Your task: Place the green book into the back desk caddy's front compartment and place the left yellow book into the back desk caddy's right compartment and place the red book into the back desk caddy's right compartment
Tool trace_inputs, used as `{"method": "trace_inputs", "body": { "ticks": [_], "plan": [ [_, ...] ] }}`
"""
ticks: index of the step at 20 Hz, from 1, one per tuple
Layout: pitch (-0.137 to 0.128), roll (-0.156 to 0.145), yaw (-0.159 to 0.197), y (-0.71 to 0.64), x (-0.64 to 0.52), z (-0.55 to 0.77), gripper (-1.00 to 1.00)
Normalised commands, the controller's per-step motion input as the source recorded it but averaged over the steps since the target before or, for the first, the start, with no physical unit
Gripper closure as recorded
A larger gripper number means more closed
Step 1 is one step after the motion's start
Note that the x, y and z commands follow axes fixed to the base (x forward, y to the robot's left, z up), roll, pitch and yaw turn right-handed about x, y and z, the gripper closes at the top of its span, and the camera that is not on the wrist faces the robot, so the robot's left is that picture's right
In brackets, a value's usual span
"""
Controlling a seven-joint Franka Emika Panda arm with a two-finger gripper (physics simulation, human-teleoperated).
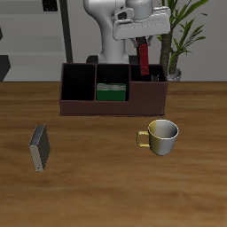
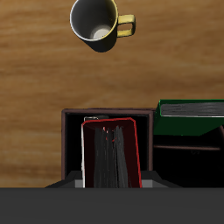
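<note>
Nearest the table's front edge we find a grey book (image 1: 38,147) standing on the wood, well apart from everything else; we cannot tell from here whether it is the yellow book the task names or its twin. Farther back stands a mug (image 1: 163,136) with a yellow handle, untouched.

Behind it sits the back desk caddy (image 1: 113,105). The green book (image 1: 111,92) rests upright in the front compartment (image 1: 112,97) — we judge that part done.

At the rear, the gripper (image 1: 144,43) hangs over the right compartment (image 1: 148,89), closed on the red book (image 1: 144,58), which is held upright with its lower edge at about the rim. The wrist view shows the red book (image 2: 111,154) directly above the dark opening, another book's pale edge just behind it — possibly the yellow one already placed; we cannot confirm.

Remaining, in our judgement: lowering and release of the red book.
</note>
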Motion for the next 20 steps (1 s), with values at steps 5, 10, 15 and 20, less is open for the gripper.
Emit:
{"method": "trace_inputs", "body": {
  "ticks": [5, 10, 15, 20],
  "plan": [
    [-0.038, 0.008, -0.029, -0.1, 0.03, 0.01, 1.0],
    [-0.075, 0.058, -0.031, -0.06, -0.02, 0.0, 1.0],
    [-0.001, 0.018, -0.047, -0.06, -0.01, -0.03, 1.0],
    [0.05, -0.004, -0.063, -0.11, 0.11, -0.16, 1.0]
  ]
}}
